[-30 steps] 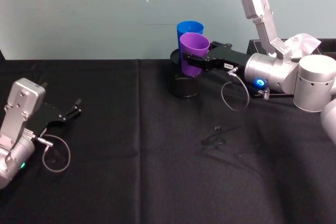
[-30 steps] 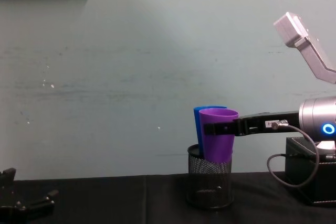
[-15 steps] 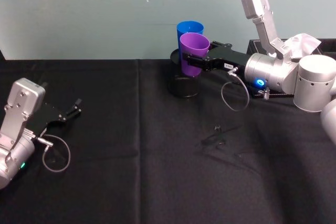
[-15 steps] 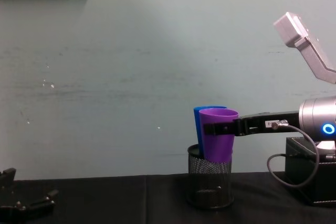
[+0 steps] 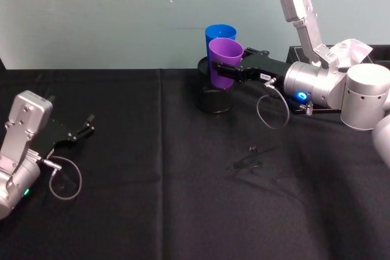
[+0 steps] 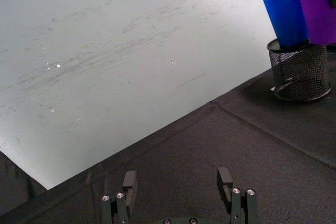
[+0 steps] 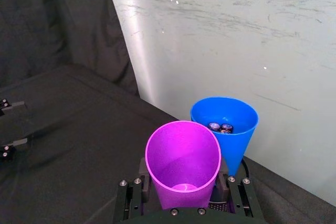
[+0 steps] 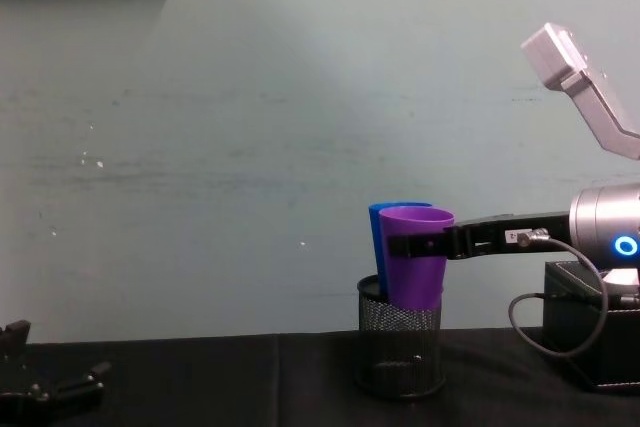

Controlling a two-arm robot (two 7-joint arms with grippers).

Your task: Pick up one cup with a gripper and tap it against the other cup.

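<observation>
Right pincer's [image 5: 222,73] purple cup [image 5: 225,59], rim beside blue cup [image 5: 219,33]

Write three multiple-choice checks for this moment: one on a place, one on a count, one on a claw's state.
1. Where does the blue cup stand?
A. on the black mesh holder
B. on a tray
C. on a shelf

2. How many cups are there?
A. one
B. two
C. three

3. What is the state of the right claw?
A. open and bare
B. shut on the purple cup
C. shut on the blue cup

Key:
1 A: its base sits on top of the mesh holder.
2 B: there is one blue cup and one purple cup.
3 B: the claw clamps the purple cup's sides and holds it up beside the blue one.
The left claw rests open, far off to the left.
</observation>
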